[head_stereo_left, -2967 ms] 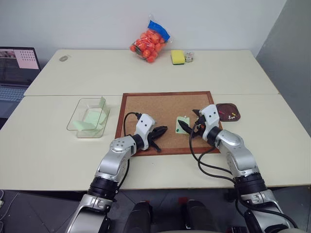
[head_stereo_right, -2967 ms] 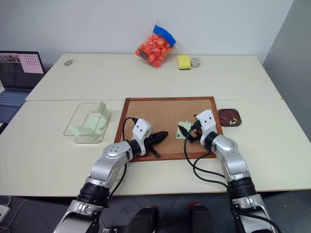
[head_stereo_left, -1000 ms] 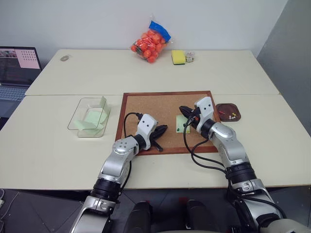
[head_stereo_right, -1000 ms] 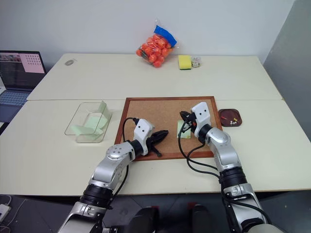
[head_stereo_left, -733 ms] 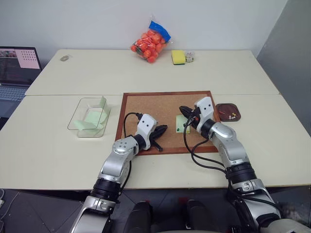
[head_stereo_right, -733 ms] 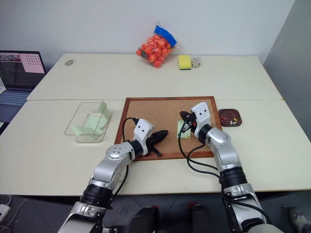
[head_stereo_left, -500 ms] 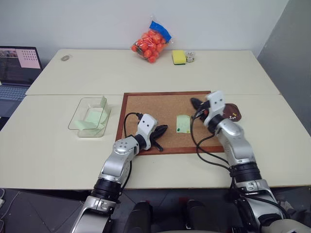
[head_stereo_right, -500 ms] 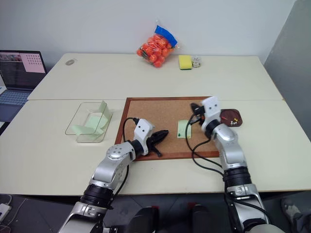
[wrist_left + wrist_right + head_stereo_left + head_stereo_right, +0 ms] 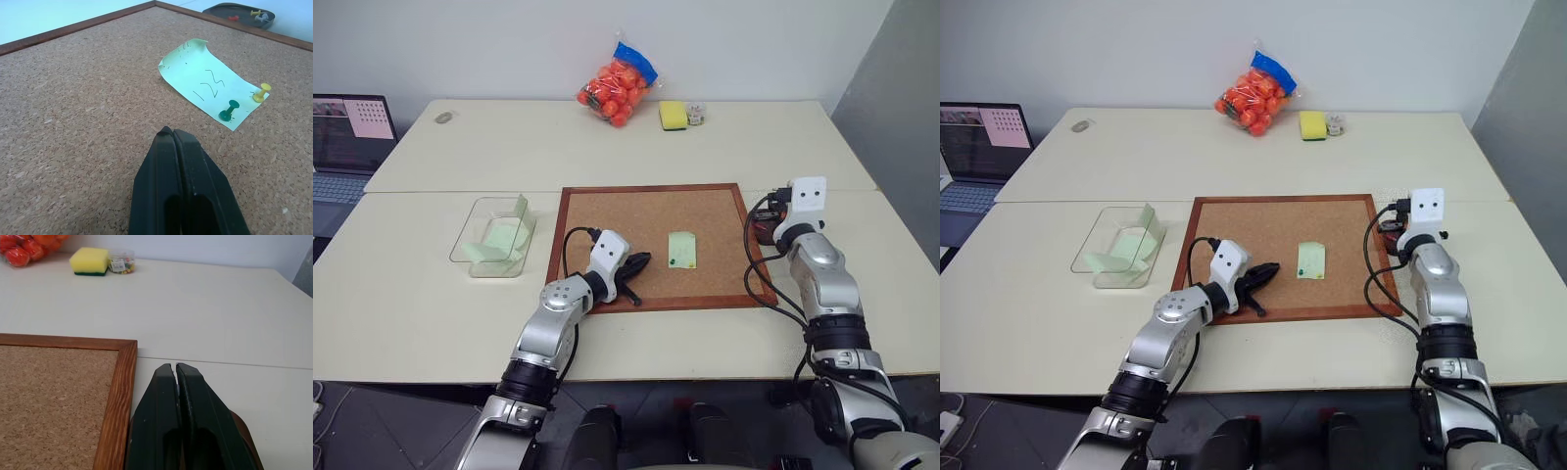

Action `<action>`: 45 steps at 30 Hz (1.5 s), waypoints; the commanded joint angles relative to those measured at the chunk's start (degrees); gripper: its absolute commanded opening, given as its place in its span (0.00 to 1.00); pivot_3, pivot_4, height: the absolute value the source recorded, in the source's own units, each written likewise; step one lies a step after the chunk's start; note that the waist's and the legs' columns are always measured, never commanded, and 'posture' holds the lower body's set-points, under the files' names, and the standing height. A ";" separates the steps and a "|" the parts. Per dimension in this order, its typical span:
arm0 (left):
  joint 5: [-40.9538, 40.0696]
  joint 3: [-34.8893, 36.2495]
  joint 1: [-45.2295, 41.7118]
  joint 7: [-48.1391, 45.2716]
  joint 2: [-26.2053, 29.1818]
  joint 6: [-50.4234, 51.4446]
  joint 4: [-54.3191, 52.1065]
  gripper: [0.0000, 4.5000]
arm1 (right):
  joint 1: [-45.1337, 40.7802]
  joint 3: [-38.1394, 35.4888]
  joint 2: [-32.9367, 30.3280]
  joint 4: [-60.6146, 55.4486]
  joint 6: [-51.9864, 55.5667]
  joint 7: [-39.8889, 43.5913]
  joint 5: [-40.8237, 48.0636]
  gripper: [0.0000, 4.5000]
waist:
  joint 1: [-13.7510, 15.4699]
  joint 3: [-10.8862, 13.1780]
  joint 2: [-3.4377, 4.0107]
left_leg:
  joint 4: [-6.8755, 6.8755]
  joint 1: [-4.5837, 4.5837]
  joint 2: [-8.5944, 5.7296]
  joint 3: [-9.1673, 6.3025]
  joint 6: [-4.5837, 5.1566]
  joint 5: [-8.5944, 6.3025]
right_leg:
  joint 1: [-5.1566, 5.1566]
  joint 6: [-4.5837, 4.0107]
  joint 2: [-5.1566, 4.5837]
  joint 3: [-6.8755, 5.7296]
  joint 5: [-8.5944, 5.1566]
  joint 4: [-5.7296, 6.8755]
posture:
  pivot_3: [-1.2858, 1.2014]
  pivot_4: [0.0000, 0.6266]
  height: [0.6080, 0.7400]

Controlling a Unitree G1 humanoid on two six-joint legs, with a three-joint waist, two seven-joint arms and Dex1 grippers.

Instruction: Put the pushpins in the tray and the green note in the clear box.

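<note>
Green note (image 9: 211, 87) on the cork board (image 9: 607, 220), two pushpins (image 9: 229, 109) in; tray (image 9: 238, 9) holds some; both fingers closed, left empty, right holding a pushpin.

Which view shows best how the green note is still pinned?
The left wrist view: the green note lies on the cork board, with a green and a yellow pushpin along one edge. The head views show it small, pins indistinct.

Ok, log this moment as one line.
left hand: shut, over cork board | right hand: shut, over tray | green note: pinned by two pushpins
</note>
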 commanded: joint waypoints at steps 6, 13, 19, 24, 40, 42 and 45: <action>0.52 -1.35 0.76 -0.09 -0.28 0.34 0.90 0.00 | -1.36 -1.66 -0.37 0.90 1.92 -1.75 1.25 0.27 | 0.00 0.00 0.00 | 0.00 0.00 0.00 0.01 0.00 0.00 | 0.00 0.00 0.00 0.01 0.00 0.00 | 0.52 0.24 1.00; 0.63 -1.37 0.81 0.09 -0.36 0.19 0.86 0.00 | -1.64 -1.93 -0.52 1.82 1.78 -2.25 1.16 0.60 | -0.01 0.00 0.00 | 0.00 0.00 0.00 0.02 0.00 0.00 | -0.01 0.00 0.00 0.01 0.00 0.00 | 0.52 0.24 1.00; 0.68 -1.43 0.71 0.12 -0.53 0.09 1.11 0.00 | -1.32 -2.04 -1.01 1.29 1.34 -2.21 0.84 0.87 | -0.01 0.00 0.00 | 0.00 0.00 0.00 0.02 0.00 0.00 | -0.01 0.00 0.00 0.01 0.00 0.00 | 0.52 0.24 1.00; 0.72 -1.48 0.74 0.10 -0.67 0.19 1.06 0.00 | 1.43 0.88 -2.06 -3.81 -0.77 3.61 0.73 0.99 | -0.01 0.00 0.00 | 0.00 0.00 0.00 0.02 0.00 0.00 | -0.01 0.00 0.00 0.01 0.00 -0.01 | 0.52 0.24 1.00; 0.86 -1.23 1.85 0.28 -0.67 0.81 -0.09 0.00 | 12.78 12.71 -4.96 -21.37 -0.43 31.41 8.65 0.99 | -0.05 0.00 0.01 | 0.00 0.00 0.02 -0.04 0.00 -0.01 | 0.02 0.29 0.01 -0.04 -0.16 -0.07 | 0.52 0.24 1.00; 0.85 -1.18 2.08 0.29 -0.52 0.90 -0.41 0.00 | 13.72 14.43 -5.04 -22.10 -0.48 33.66 8.85 0.99 | -0.03 0.00 0.00 | -0.01 0.00 0.02 -0.06 0.00 -0.01 | 0.02 0.28 0.01 -0.05 -0.16 -0.07 | 0.52 0.24 1.00; 0.80 -1.13 2.26 0.33 -0.38 1.02 -0.75 0.00 | 14.60 15.61 -4.75 -22.41 -0.45 35.58 9.27 0.99 | -0.06 0.00 0.00 | -0.01 -0.01 0.02 -0.05 0.00 -0.01 | 0.02 0.29 0.01 -0.03 -0.16 -0.09 | 0.52 0.24 1.00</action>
